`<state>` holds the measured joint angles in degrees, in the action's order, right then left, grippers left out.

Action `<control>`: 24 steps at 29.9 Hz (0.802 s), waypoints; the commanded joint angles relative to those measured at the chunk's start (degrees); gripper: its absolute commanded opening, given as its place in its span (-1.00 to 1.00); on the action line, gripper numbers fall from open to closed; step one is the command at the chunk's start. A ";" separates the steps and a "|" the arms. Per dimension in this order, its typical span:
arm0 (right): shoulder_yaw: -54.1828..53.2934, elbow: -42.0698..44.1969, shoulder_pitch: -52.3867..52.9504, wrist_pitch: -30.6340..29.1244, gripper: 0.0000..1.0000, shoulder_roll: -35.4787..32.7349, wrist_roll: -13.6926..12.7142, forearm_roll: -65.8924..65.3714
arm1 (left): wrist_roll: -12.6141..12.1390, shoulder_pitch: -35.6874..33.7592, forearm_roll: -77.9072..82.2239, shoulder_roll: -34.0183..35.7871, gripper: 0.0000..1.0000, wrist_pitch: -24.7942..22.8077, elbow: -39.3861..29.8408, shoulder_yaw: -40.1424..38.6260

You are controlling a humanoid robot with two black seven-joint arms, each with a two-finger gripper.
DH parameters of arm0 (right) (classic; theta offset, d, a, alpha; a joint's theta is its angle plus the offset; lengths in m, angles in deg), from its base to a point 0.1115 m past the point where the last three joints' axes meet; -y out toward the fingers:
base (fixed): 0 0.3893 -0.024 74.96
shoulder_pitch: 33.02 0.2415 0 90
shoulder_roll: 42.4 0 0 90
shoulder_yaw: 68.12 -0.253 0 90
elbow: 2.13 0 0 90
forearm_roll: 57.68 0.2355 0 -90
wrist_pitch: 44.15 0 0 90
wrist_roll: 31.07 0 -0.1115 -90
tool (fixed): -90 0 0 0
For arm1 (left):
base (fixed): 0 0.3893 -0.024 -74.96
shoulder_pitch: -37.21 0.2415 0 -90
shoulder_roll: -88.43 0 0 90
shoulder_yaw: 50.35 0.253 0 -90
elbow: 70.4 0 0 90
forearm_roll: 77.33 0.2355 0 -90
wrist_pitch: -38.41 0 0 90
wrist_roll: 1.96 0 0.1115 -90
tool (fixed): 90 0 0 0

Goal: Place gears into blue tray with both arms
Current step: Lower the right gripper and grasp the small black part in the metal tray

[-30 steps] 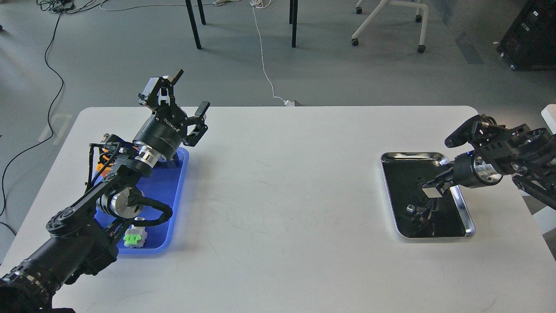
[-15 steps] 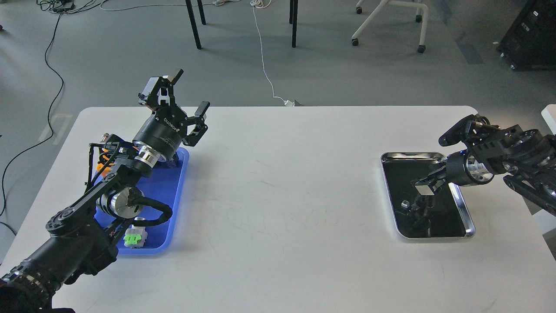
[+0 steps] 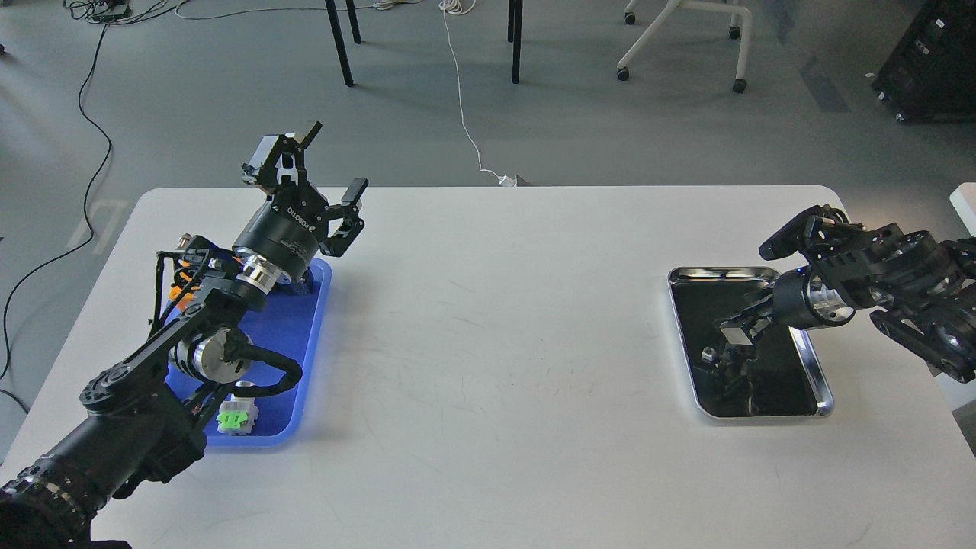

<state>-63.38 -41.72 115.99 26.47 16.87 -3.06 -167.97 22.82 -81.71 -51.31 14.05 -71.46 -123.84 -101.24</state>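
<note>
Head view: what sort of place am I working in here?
Likely a robotics lab or workshop: grey floor with loose cables, a wheeled chair base, and a white table holding a blue tray and steel tray.

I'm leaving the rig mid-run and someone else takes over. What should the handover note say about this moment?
Left gripper: open, empty, raised over the far end of the blue tray.
Right gripper: low inside the steel tray; whether its fingers are open or shut cannot be told.
Gears: none clearly visible; too dark in the steel tray to pick out.
Blue tray shows a green-faced switch, no gear seen.
Left: pick the gears and carry them to the blue tray.
</note>
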 commanded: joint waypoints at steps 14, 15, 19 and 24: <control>2.02 -0.05 0.58 -0.14 -0.23 0.05 0.00 -0.01 | 0.00 -0.35 0.00 0.29 0.99 0.00 0.00 0.00; 2.02 -0.05 0.58 -0.14 -0.29 0.05 0.00 -0.01 | 0.00 -0.44 0.00 0.29 0.99 0.00 0.00 0.00; 2.02 -0.05 0.58 -0.14 -0.49 0.14 0.00 -0.01 | 0.00 -0.44 0.00 0.29 0.99 0.00 0.00 -0.09; 2.03 -0.22 0.67 -0.14 -0.55 0.58 0.00 -0.01 | 0.00 -0.44 0.00 0.29 0.99 0.00 0.00 0.00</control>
<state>-61.34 -41.76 116.67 26.31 17.31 -3.09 -168.01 22.83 -82.17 -51.31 14.34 -71.45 -123.84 -101.27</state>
